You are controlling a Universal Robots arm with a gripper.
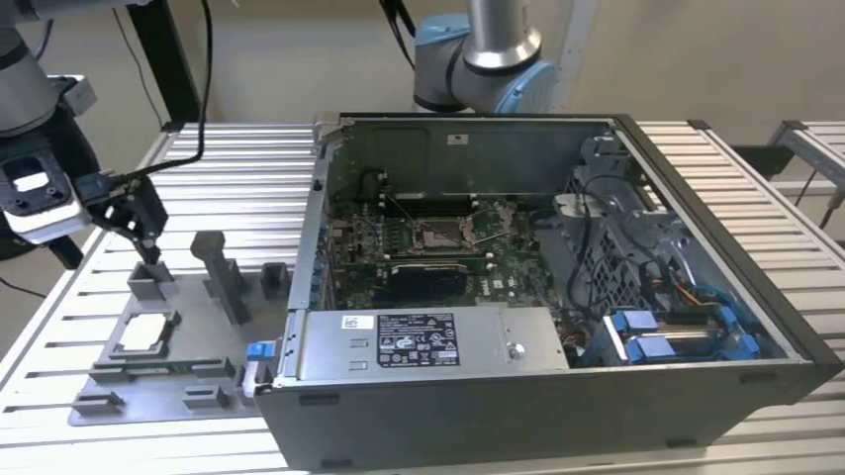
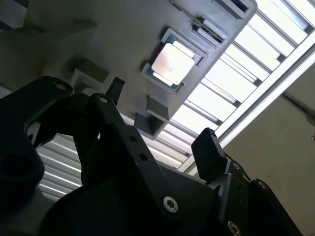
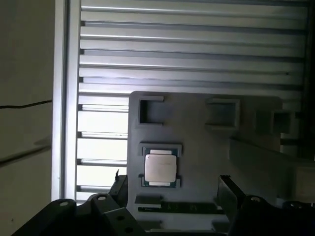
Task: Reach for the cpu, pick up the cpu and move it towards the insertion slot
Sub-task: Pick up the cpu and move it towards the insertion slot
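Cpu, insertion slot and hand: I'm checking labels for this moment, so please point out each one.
cpu (image 3: 160, 167), first wrist view: middle of its silvery face.
insertion slot (image 1: 440, 235), exterior view: its dark centre.
hand (image 2: 161, 112), second wrist view: midway between its open fingertips.

Built of silver tube (image 1: 496, 25) with pale blue joint caps (image 1: 528, 84). Ends in a matte black gripper (image 2: 161, 118) of angular links, studded with hex-socket screws (image 2: 170, 204). Carries a white-grey box (image 1: 34, 193) at the wrist, trailing a thin black cable (image 1: 202, 109).
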